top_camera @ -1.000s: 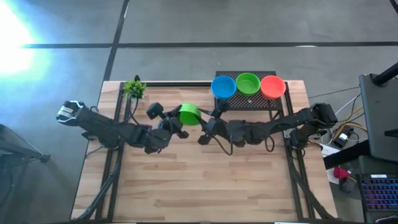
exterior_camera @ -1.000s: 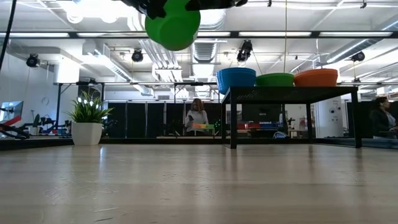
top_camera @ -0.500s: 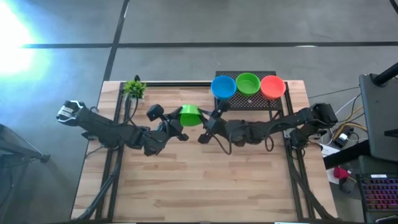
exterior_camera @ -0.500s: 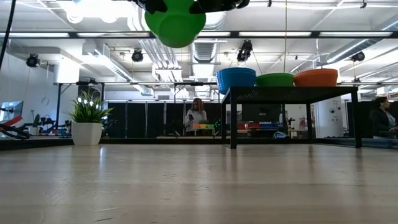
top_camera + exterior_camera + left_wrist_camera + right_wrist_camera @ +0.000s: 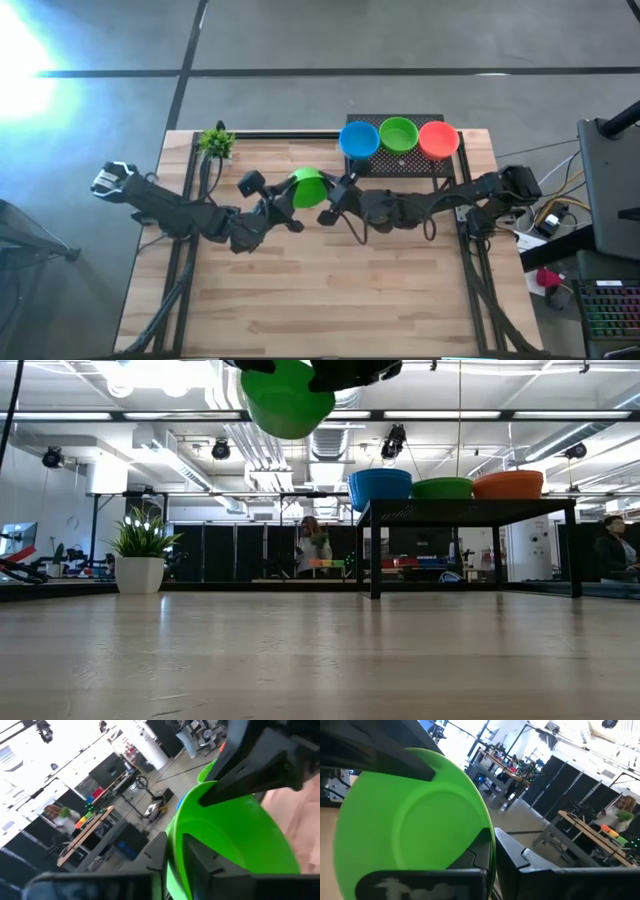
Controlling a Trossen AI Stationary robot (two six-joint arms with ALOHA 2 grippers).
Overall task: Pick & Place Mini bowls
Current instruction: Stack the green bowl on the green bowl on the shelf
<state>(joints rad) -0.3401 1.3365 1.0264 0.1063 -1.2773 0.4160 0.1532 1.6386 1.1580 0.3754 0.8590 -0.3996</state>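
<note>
A green mini bowl (image 5: 308, 186) hangs high over the table's middle, tipped on its side between my two grippers, and shows at the top of the low view (image 5: 289, 402). My left gripper (image 5: 291, 200) comes from the left, its fingers slightly parted astride the bowl's rim (image 5: 175, 850). My right gripper (image 5: 326, 197) comes from the right, shut on the opposite rim. A blue bowl (image 5: 359, 139), a second green bowl (image 5: 398, 132) and an orange-red bowl (image 5: 438, 139) sit upright on a black stand (image 5: 395, 166). My left gripper has one finger (image 5: 159, 862) outside and one (image 5: 205, 865) inside the bowl's wall at the rim; I cannot tell whether they touch it. My right gripper pinches the rim (image 5: 492, 851), one finger (image 5: 472, 854) on the outer wall and the other (image 5: 525, 862) inside. It comes level from the table's right. The bowl is lifted clear and tipped.
A small potted plant (image 5: 216, 143) stands at the far left corner of the wooden table (image 5: 320, 300). The black stand takes the far right. The table's near half lies bare below the arms. People show in the room beyond the table.
My right gripper has closed in on the green bowl from the right and shut on its rim. The bowl has shifted a little toward the table's right and tipped further, staying high above the table.
</note>
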